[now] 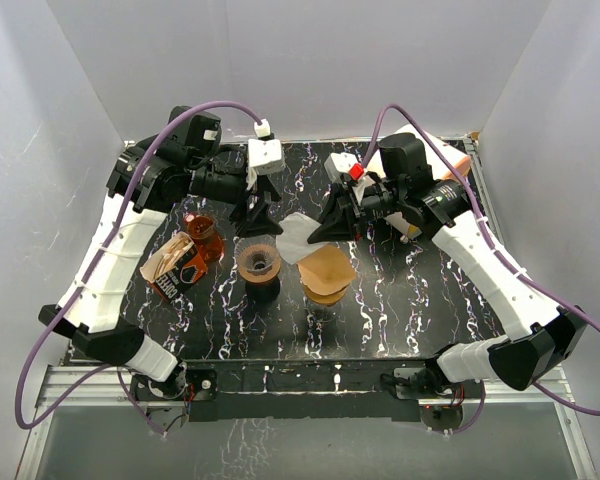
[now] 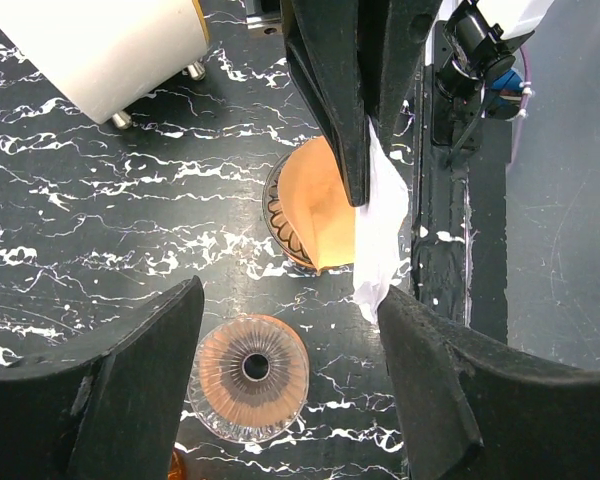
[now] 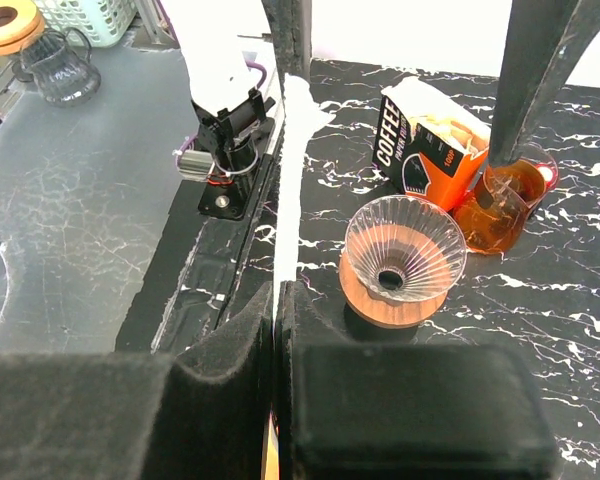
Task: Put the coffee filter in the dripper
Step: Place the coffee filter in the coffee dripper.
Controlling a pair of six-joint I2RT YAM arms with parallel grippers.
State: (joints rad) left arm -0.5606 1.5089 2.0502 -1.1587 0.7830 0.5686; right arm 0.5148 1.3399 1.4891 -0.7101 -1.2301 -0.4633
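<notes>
**We see the right tool clamped on the white coffee filter beside the dripper, and the left tool spread wide.**

Nearest the arm bases, at lower centre of the top view, a stack of brown filters (image 1: 327,272) sits in a round glass holder on the black marbled table (image 1: 420,300). Just to its left stands the ribbed dripper (image 1: 258,260), with nothing in it. Further left we see a coffee box (image 1: 175,265) and an amber glass jug (image 1: 202,232). Behind the stack, the right tool (image 1: 325,230) has its fingers pressed together on the coffee filter (image 1: 295,238), which hangs between the stack and the dripper. Beyond the dripper, the left tool (image 1: 257,222) holds nothing, its fingers (image 2: 130,380) far apart.
</notes>
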